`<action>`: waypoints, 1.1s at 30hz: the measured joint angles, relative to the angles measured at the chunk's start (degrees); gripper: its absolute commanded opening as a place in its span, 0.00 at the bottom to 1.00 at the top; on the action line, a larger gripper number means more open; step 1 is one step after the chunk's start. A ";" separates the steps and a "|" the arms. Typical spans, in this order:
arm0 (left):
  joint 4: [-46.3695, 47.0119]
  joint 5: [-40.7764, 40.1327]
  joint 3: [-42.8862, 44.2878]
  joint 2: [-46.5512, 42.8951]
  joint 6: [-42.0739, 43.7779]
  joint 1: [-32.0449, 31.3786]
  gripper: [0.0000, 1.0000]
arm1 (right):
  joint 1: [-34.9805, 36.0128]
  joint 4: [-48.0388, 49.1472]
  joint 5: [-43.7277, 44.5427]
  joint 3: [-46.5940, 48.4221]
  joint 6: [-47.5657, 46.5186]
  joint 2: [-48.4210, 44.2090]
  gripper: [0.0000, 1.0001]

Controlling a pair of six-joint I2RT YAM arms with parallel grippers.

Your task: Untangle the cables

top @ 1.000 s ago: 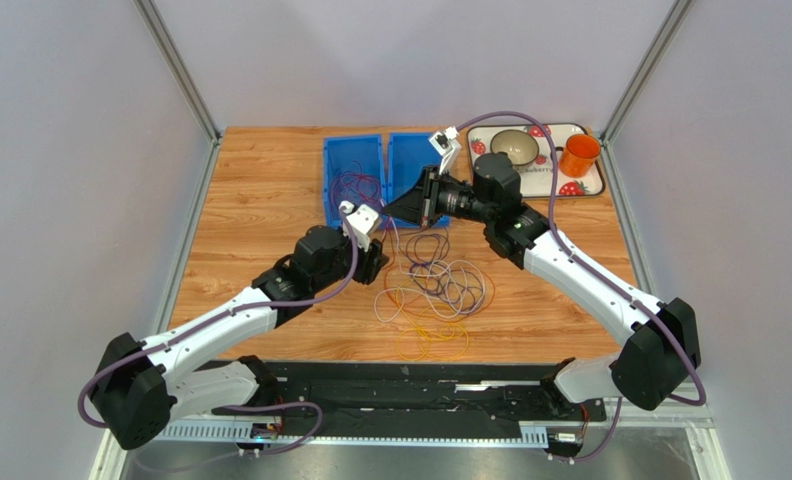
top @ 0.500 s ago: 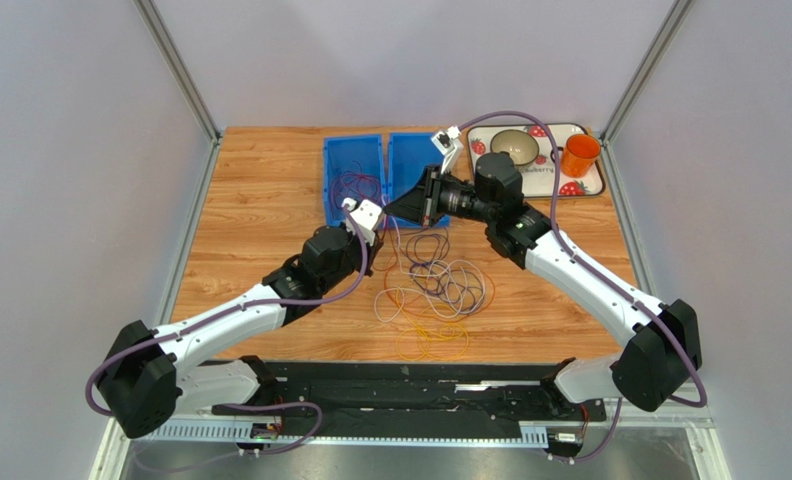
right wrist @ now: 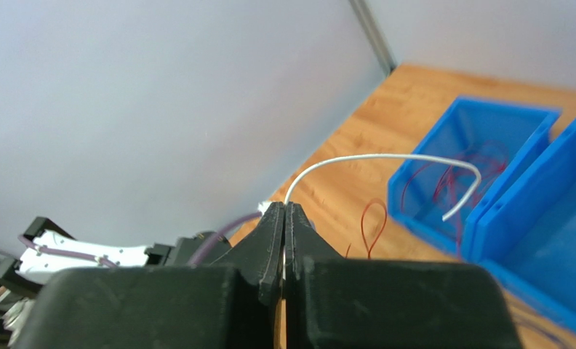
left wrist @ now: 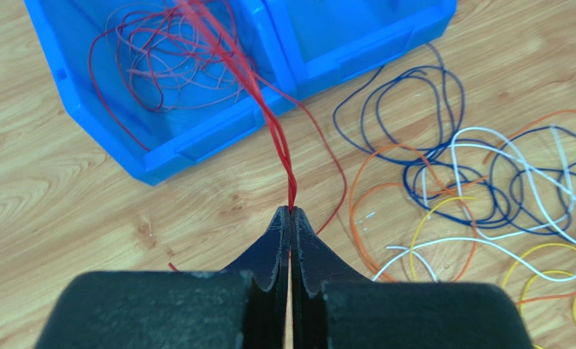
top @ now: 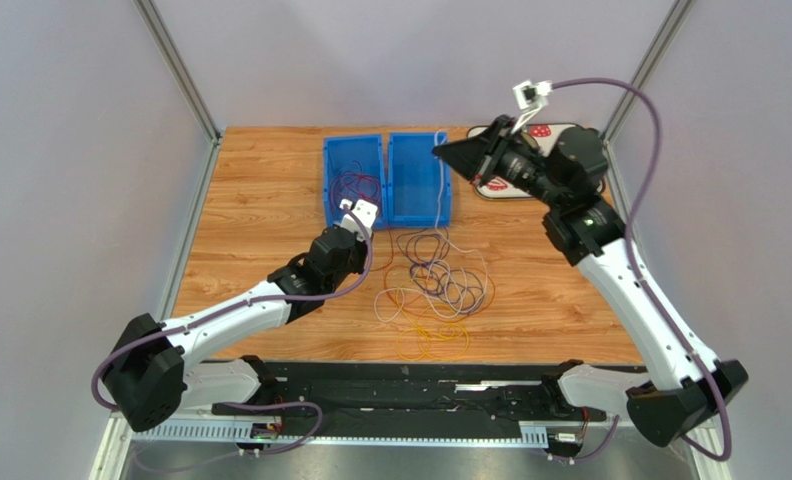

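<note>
A tangle of cables (top: 440,285) in dark blue, white, orange and yellow lies on the wooden table; it also shows in the left wrist view (left wrist: 473,174). My left gripper (top: 360,228) (left wrist: 291,211) is shut on a red cable (left wrist: 269,123) whose loops lie in the left blue bin (top: 330,180). My right gripper (top: 436,150) (right wrist: 285,206) is raised above the right blue bin (top: 418,137) and is shut on a white cable (top: 440,195) (right wrist: 385,156). That cable hangs down into the tangle.
The two blue bins (left wrist: 196,145) stand side by side at the table's back middle. A white tray (top: 490,184) at the back right is mostly hidden behind the right arm. Grey walls and metal posts enclose the table.
My right arm has risen and swung back to the right, drawing the white cable up out of the tangle. My left gripper has moved slightly toward the left bin with the red cable.
</note>
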 measured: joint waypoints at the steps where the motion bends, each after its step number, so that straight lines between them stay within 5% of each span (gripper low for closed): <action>1: -0.33 -0.35 0.09 0.44 -0.07 0.22 0.00 | -0.70 -0.44 0.85 0.92 -0.42 -1.53 0.00; 9: -6.43 -3.02 5.92 1.90 -0.46 2.32 0.00 | -1.90 -2.43 6.29 2.21 -3.98 -11.78 0.00; 18: -14.19 -4.33 35.17 6.05 2.51 6.73 0.00 | -1.92 -3.06 6.93 -13.31 -1.75 -12.72 0.00; 24: -16.94 -4.55 53.37 16.65 3.82 12.92 0.00 | -1.92 -4.02 6.86 -16.90 -1.03 -13.51 0.00; 33: -19.98 -1.99 67.91 38.10 5.09 18.34 0.00 | -1.92 -3.37 6.14 -20.13 -0.94 -15.98 0.00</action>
